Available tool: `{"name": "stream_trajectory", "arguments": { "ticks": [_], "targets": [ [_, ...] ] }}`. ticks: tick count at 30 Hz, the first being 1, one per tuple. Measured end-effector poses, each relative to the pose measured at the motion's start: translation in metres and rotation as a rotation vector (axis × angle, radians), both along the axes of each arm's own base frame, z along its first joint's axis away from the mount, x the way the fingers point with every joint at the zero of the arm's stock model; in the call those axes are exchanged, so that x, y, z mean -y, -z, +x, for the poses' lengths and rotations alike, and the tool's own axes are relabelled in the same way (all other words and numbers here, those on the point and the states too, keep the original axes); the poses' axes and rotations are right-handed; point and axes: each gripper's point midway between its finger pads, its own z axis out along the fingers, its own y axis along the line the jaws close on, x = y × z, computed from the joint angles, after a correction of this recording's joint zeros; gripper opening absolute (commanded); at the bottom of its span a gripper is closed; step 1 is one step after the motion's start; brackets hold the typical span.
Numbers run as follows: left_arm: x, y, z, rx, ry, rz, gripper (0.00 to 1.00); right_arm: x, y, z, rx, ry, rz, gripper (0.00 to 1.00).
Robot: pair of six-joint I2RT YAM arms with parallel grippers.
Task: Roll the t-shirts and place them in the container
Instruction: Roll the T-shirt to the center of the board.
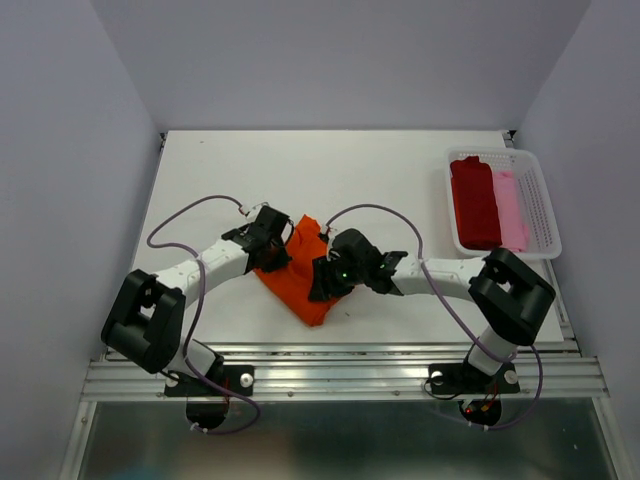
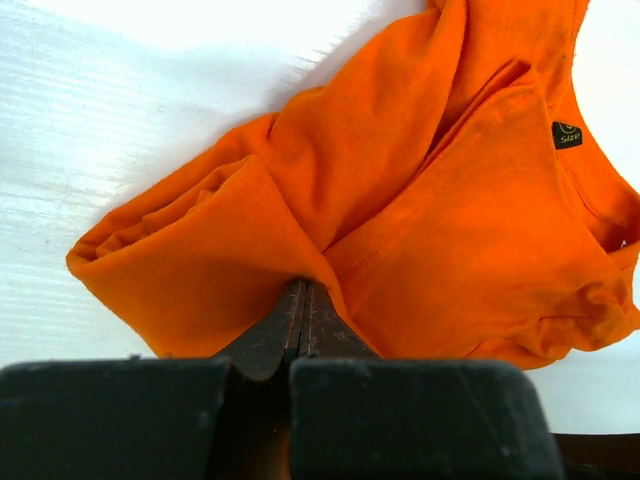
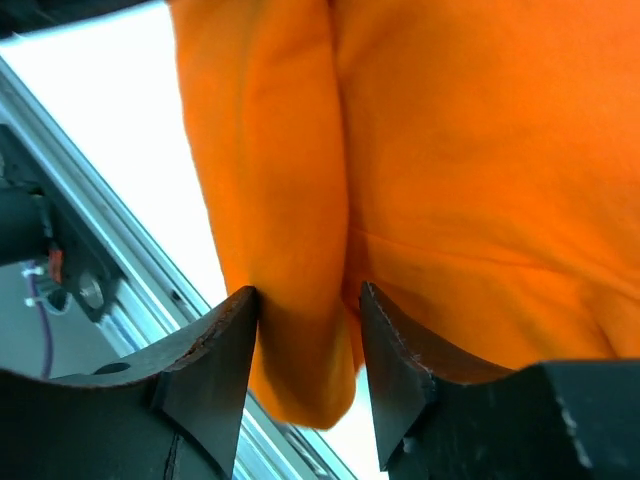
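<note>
- Orange t-shirt: bright, crumpled into a loosely folded bundle at the near middle of the table, neck label showing, one fold pinched up.
- Dark red t-shirt: rolled bundle lying lengthwise at far right.
- Pale pink t-shirt: rolled bundle touching the dark red one's right side.

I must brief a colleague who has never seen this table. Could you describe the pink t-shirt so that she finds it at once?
Look at the white table and find the white mesh basket at its far right edge. Two rolled bundles lie side by side inside it. The pink t-shirt is the pale one on the right, next to the dark red t-shirt, and far from the loose orange t-shirt between the arms.
</note>
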Motion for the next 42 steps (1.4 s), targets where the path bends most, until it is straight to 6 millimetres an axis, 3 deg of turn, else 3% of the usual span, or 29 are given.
{"name": "stream_trajectory", "arguments": {
  "ticks": [4,7,10,23,30,35,37,42],
  "targets": [
    [0.000,0.003,0.001,-0.005,0.003,0.005,0.00,0.007,0.006,-0.004,-0.009,0.009,-0.023,0.53],
    [0.001,0.002,0.002,-0.002,0.006,0.005,0.00,0.010,0.002,-0.007,-0.009,0.013,-0.015,0.62],
    [0.001,0.001,0.002,0.000,0.008,0.007,0.00,0.011,-0.002,-0.012,-0.011,0.012,-0.002,0.65],
    [0.001,0.002,0.002,-0.001,0.009,0.009,0.00,-0.002,0.010,-0.040,-0.080,-0.048,0.027,0.61],
    [0.001,0.002,0.003,0.000,0.009,0.008,0.00,-0.006,0.015,-0.039,-0.097,-0.034,0.048,0.45],
    [0.001,0.003,0.004,-0.005,0.011,0.015,0.00,-0.009,0.018,-0.039,-0.113,-0.022,0.064,0.15],
    [0.001,0.003,0.005,-0.003,0.011,0.015,0.00,-0.009,0.019,-0.042,-0.126,-0.020,0.079,0.08],
    [0.002,0.002,0.005,-0.001,0.013,0.016,0.00,-0.007,0.019,-0.049,-0.168,-0.035,0.129,0.05]
  ]
}}
